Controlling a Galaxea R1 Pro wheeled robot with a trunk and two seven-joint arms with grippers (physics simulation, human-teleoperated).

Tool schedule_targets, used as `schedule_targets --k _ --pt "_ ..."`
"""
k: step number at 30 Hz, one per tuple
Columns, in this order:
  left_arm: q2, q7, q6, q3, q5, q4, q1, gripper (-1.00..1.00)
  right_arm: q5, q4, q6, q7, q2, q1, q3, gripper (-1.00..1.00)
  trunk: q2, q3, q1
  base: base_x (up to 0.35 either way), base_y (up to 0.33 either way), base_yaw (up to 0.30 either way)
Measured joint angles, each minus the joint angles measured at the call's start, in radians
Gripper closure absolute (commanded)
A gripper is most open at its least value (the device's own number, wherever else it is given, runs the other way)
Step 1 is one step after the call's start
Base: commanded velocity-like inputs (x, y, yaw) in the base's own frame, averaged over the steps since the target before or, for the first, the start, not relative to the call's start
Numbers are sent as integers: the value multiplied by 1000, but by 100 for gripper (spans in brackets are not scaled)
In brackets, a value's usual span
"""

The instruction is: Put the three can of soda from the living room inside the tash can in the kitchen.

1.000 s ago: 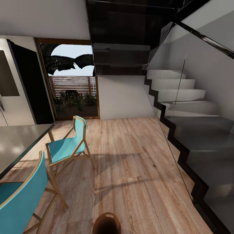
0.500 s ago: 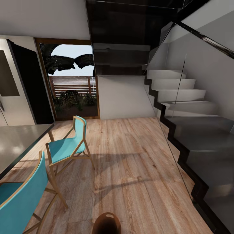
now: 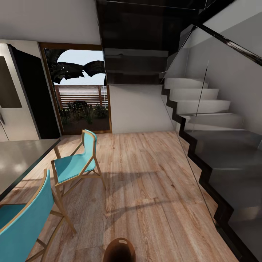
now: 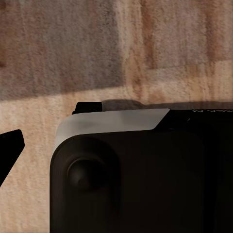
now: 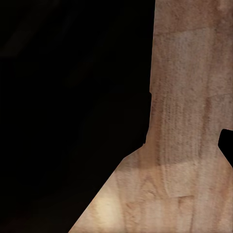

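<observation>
Head view: the tash can (image 3: pixel 119 249) stands on the light wood floor (image 3: pixel 153 182) at the bottom edge, right of two turquoise chairs (image 3: pixel 74 162) beside a grey surface (image 3: pixel 18 156). Fridge (image 3: pixel 14 98) at far left; staircase (image 3: pixel 211 120) at right. Tool state — left and right — cannot be told: the wrist views show dark robot housing (image 4: pixel 131 179) over floor planks.

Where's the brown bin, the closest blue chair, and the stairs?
tash can (image 3: pixel 120 249), head view, on its brown front wall under the slot handle.
nearest blue chair (image 3: pixel 31 214), head view, on its backrest.
stairs (image 3: pixel 203 105), head view, on a pale step.
</observation>
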Motion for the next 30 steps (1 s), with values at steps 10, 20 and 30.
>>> schedule_targets --k 10,20,30 --pt "0 0 0 0 0 0 0 -100 0 0 0 0 0 0 0 -100 0 0 0 0 0 0" --pt "0 0 0 0 0 0 0 -100 0 0 0 0 0 0 0 -100 0 0 0 0 0 0" --pt "0 0 0 0 0 0 0 -100 0 0 0 0 0 0 0 -100 0 0 0 0 0 0"
